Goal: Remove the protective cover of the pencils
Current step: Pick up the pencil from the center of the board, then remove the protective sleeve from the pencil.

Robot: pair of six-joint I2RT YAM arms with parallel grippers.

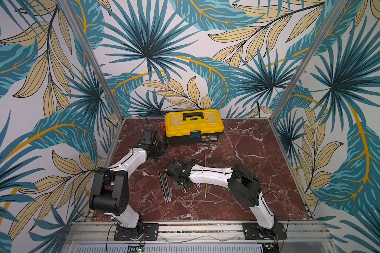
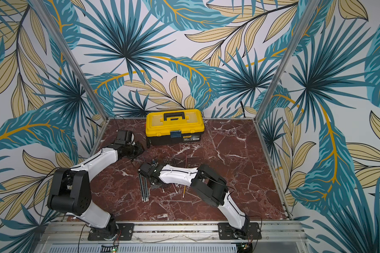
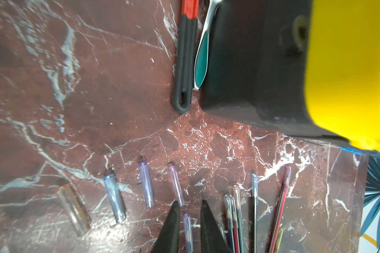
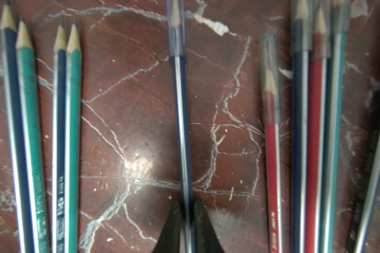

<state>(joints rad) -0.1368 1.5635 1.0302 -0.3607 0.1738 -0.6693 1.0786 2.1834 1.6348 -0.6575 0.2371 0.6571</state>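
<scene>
Right gripper (image 4: pixel 186 202) pinches a dark blue pencil (image 4: pixel 182 122) well back from its tip, over the marble table (image 4: pixel 130 109); the translucent cap (image 4: pixel 176 32) is on that tip. Left gripper (image 3: pixel 189 201) shows a narrow gap framing a capped tip (image 3: pixel 187 227) — merely hovering, not gripping. Held so far from the cap, the slim shaft may slide or swivel in the pinch when the cap is pulled. The left wrist view shows loose caps (image 3: pixel 114 197) near the toolbox (image 3: pixel 261 76) — too faint for the top views; the right wrist view shows four bare-tipped pencils (image 4: pixel 30 109).

i can read nothing: the label (image 1: pixel 209 137) on the toolbox (image 1: pixel 193 124) front and the pencils (image 4: pixel 60 153) carry only blurred print.
</scene>
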